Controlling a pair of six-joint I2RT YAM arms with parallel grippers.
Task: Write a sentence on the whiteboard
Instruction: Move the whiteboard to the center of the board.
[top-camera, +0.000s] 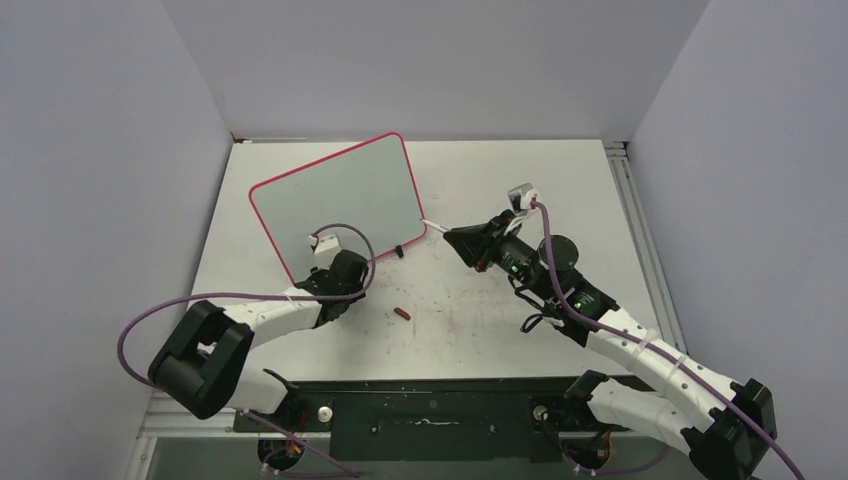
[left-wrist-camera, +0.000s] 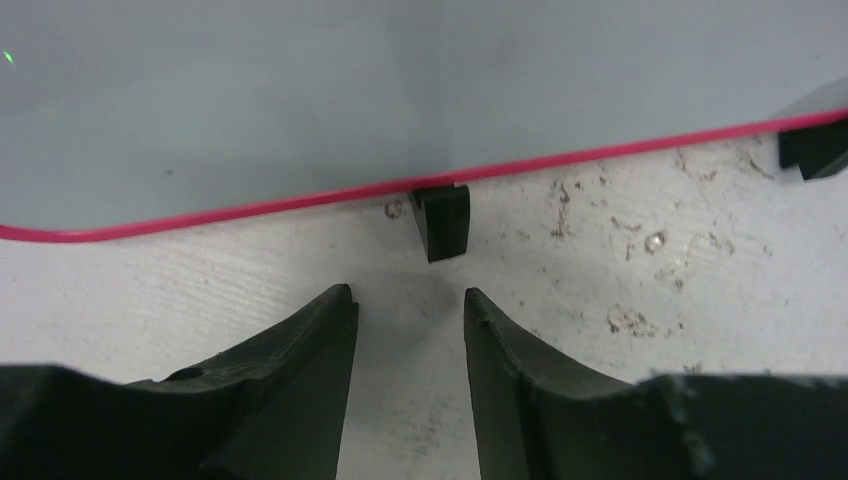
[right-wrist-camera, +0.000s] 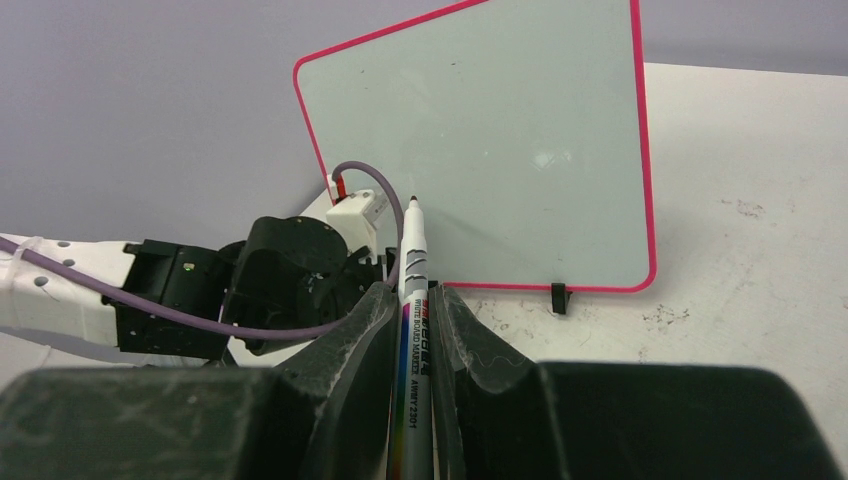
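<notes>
The whiteboard (top-camera: 340, 195), grey-white in a thin pink frame, stands tilted at the back left on small black feet. Its face (right-wrist-camera: 500, 140) shows no writing, so the sentence is not yet written. My left gripper (left-wrist-camera: 407, 292) is open and low on the table at the board's near edge. One black foot (left-wrist-camera: 441, 220) lies just beyond its fingertips, and nothing is between them. My right gripper (right-wrist-camera: 415, 290) is shut on a whiteboard marker (right-wrist-camera: 412, 330). The marker's uncapped tip (right-wrist-camera: 414, 201) points at the board's right part, a short way off it (top-camera: 428, 224).
A small red-brown marker cap (top-camera: 402, 315) lies on the scuffed white tabletop (top-camera: 480, 310) between the arms. The second black foot (top-camera: 398, 250) sits at the board's near right corner. Grey walls close in the table on three sides.
</notes>
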